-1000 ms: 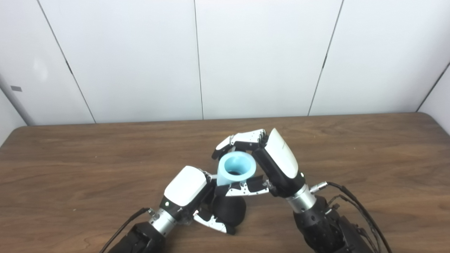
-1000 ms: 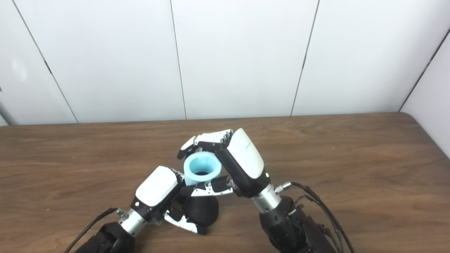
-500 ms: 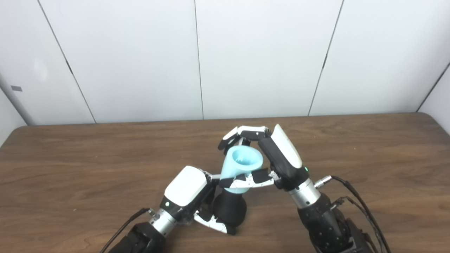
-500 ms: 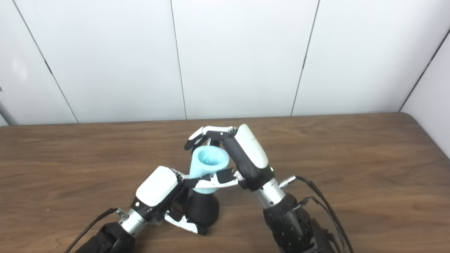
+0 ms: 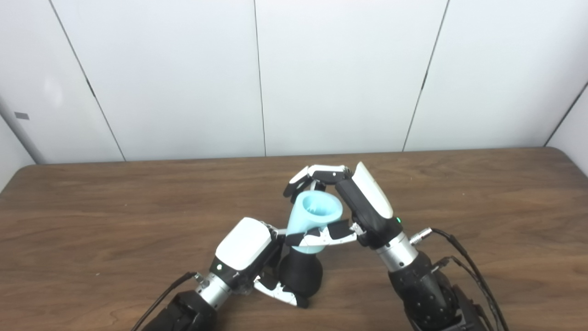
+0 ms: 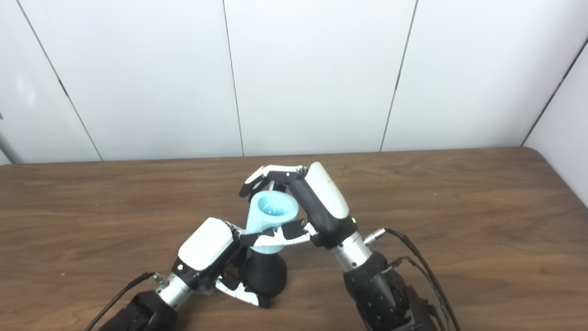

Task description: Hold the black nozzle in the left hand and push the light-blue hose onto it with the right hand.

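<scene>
Dark wood-grain table (image 5: 115,216), matte, bare around both hands; behind the hands the table ends at a white panel wall (image 5: 340,73) with thin dark seams running down to the tabletop. A small grey tag on the wall far left of the left hand, too small to read; no legible writing or brand anywhere. Left hand (image 5: 248,257) grasps the black nozzle (image 5: 301,275), fingers wrapped around its bulbous body, which sits on or just above the table; contact cannot be told. Right hand (image 5: 353,207) grasps the light-blue hose (image 5: 312,219), fingers curled over the far side of its rim, thumb across the near side low down. Hose is upright, slightly tilted, flared open end up, ribs visible inside; its narrow lower end meets the top of the nozzle, directly between the two hands. Green light shows on each wrist. Black cables (image 5: 464,264) trail from the right forearm toward the near edge.
</scene>
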